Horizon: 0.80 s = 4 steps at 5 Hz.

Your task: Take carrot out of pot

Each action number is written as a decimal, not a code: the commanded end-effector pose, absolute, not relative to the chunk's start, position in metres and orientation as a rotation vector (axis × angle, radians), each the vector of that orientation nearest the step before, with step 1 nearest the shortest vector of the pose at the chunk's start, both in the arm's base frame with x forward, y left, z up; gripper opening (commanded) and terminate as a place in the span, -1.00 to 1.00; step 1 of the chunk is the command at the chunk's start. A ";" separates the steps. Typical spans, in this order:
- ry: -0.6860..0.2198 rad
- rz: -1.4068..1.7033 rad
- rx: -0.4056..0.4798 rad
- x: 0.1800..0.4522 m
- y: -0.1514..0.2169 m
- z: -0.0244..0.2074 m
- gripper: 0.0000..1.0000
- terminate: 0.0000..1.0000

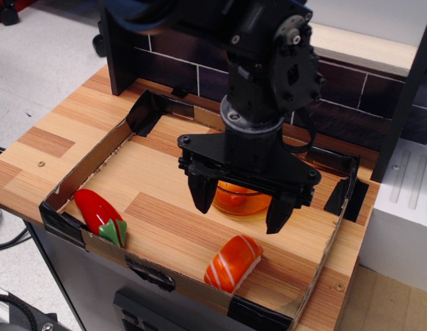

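Observation:
The translucent amber-orange pot (249,204) stands on the wooden floor of a shallow cardboard-walled box, right of centre. My black gripper (239,205) hangs directly over it, open, with one finger (199,196) at the pot's left side and the other at its right side. The gripper body hides the pot's back half and handles. A glossy orange rounded shape inside the pot, the carrot (230,198), shows between the fingers and is hard to separate from the amber wall. The fingers hold nothing.
A red pointed toy with a green stem (99,211) lies at the front left corner. An orange-and-white striped sushi piece (232,263) lies near the front wall. Low cardboard walls (89,176) taped in black ring the box. A dark tiled backboard (351,89) stands behind.

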State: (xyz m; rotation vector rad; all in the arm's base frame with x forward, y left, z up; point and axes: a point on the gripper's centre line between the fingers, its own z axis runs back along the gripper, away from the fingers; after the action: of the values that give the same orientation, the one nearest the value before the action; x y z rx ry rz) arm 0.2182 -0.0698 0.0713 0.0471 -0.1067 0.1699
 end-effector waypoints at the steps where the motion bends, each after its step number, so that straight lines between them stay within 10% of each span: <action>1: -0.107 0.170 0.047 0.218 -0.070 0.071 1.00 -1.00; 4: -0.222 0.671 -0.089 0.266 -0.040 0.107 1.00 -1.00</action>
State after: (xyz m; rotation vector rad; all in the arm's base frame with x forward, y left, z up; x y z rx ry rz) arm 0.2631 -0.0406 0.0989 -0.0722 -0.1917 0.6927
